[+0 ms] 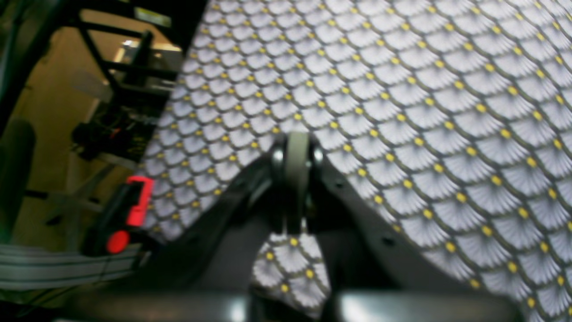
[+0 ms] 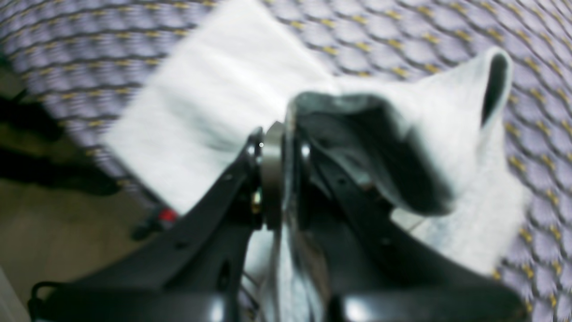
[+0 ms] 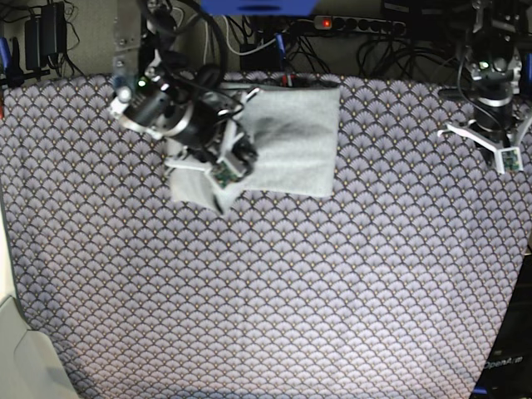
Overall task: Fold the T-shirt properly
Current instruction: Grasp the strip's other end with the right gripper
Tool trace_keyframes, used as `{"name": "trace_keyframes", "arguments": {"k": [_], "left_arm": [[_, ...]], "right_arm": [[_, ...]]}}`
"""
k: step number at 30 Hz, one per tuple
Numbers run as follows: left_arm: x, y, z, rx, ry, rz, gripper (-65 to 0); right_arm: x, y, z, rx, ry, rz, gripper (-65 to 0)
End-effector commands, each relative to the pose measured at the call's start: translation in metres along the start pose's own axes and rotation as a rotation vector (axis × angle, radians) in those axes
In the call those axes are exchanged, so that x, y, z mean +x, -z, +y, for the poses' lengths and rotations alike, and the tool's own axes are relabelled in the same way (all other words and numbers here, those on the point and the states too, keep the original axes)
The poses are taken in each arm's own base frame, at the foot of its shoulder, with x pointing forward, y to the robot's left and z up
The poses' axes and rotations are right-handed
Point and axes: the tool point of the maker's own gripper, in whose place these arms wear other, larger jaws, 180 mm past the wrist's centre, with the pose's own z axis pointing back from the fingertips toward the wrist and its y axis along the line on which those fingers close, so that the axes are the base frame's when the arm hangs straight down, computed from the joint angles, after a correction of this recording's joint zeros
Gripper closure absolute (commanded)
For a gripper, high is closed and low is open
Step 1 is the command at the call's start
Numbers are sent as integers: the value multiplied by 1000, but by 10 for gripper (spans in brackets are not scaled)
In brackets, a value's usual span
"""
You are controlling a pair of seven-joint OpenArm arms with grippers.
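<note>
The light grey T-shirt (image 3: 295,137) lies folded into a rough rectangle at the far middle of the purple-grey fan-patterned tablecloth (image 3: 274,291). My right gripper (image 3: 226,173) is at the shirt's near left corner, shut on a lifted fold of the fabric. In the right wrist view the T-shirt (image 2: 214,98) bunches up around the right gripper (image 2: 281,134), with a loose flap raised to its right. My left gripper (image 3: 492,135) hovers at the far right of the table, away from the shirt. The left wrist view shows the left gripper (image 1: 297,150) shut with nothing in it, above bare tablecloth (image 1: 424,112).
A power strip (image 3: 349,23) and cables run behind the table's far edge. A red-and-black clamp (image 1: 132,210) sits at the table edge, seen from the left wrist. A pale object (image 3: 21,349) stands off the near left corner.
</note>
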Motion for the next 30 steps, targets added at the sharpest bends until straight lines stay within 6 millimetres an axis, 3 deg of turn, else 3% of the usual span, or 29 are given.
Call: {"name": "trace_keyframes", "arguments": {"k": [1, 9, 14, 23, 30], "left_arm": [[16, -1, 5, 13, 14, -57, -5], [15, -1, 3, 8, 9, -53, -5], [15, -1, 4, 10, 7, -54, -5], [9, -4, 5, 9, 15, -41, -5], [7, -5, 6, 10, 21, -37, -5]], "right_arm": [[22, 0, 6, 23, -26, -68, 0], [35, 11, 36, 110, -87, -83, 0], [27, 27, 33, 131, -78, -42, 0], [33, 49, 25, 151, -72, -25, 0], [40, 60, 53, 225, -105, -23, 0]]}}
